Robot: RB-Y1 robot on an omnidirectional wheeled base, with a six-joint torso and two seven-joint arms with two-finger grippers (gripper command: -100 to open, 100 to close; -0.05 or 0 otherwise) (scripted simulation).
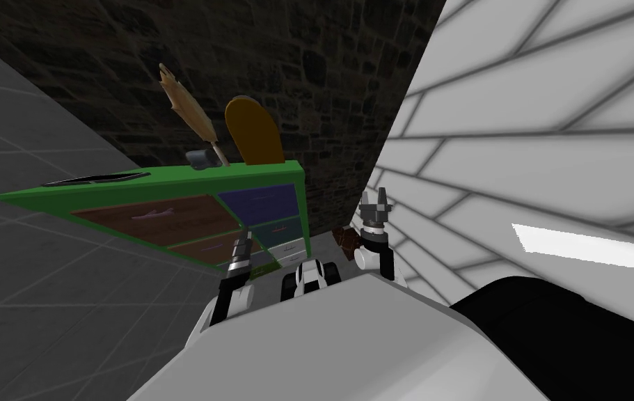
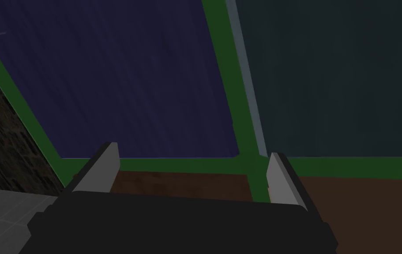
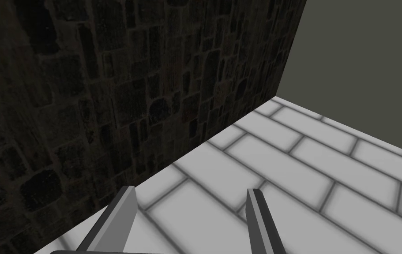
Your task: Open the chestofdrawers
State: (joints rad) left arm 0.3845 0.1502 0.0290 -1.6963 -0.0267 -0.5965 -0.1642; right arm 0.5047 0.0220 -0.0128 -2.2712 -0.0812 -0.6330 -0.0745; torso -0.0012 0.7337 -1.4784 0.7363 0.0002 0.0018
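A green-framed chest of drawers stands against the dark stone wall, with brown drawer fronts on one side and blue, teal and white ones on the other. My left gripper is held close to the front where the green dividers cross. In the left wrist view its fingers stand open, with the blue drawer front, the teal front and a brown front right ahead and nothing between them. My right gripper is raised near the white brick wall, open and empty.
On the chest's top lie a flat black object, a small grey holder with a tan feathery thing, and an orange rounded board. A white brick wall runs close on the right. A small brown object lies on the floor.
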